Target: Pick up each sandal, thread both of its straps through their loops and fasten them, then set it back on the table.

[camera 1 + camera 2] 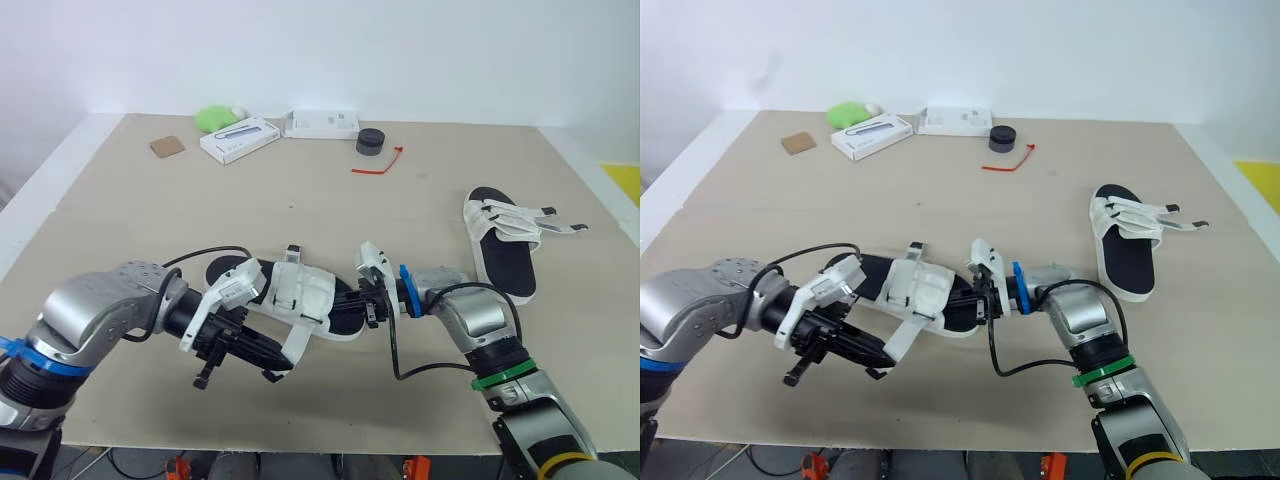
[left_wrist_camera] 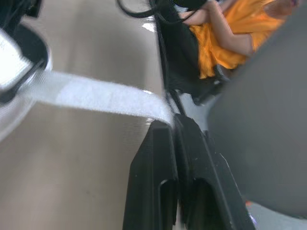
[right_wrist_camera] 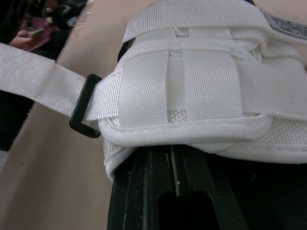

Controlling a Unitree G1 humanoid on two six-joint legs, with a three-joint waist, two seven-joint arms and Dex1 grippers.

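The sandal [image 1: 300, 295] sits left of the second sandal [image 1: 503, 245], its long axis running side to side. The left gripper's [image 2: 173, 125] jaws pinch its strap [image 2: 96, 96]. The right gripper's [image 1: 368, 300] jaws are shut at the edge of its white upper.

You will find no readable text, label, brand, number or sign in any view. Any print on the left box [image 1: 239, 139] and the right box [image 1: 321, 124], at the far side of the tabletop [image 1: 300, 200], is too small to read.
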